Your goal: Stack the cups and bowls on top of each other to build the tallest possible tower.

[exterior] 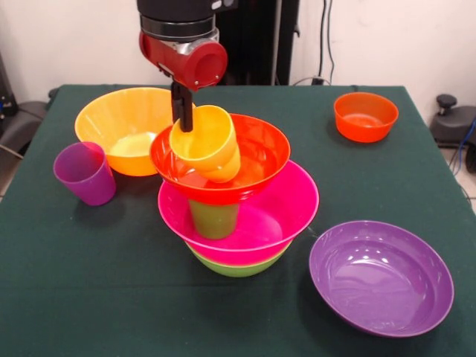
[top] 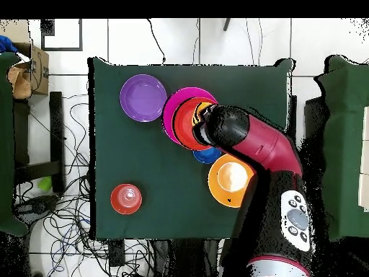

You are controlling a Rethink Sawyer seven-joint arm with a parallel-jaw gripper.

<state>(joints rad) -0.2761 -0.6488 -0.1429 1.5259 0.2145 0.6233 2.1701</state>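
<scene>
One glossy yellow plastic cup (exterior: 204,143) tilts in the tower's (exterior: 236,204) red-orange bowl (exterior: 253,152), left of centre from the front; the hand (exterior: 183,111) pinches its rim; release could topple it.

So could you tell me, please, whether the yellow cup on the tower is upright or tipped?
Tipped. The yellow cup leans inside the red-orange bowl, its mouth facing the front camera rather than up.

Place: robotics lab
Surface: 1 table (top: 144,180) under dark green cloth
Floor: loose cables (top: 61,216) across pale tiles
Walls: plain white, wires hanging
Edges: cardboard box (top: 25,72), black equipment
</scene>
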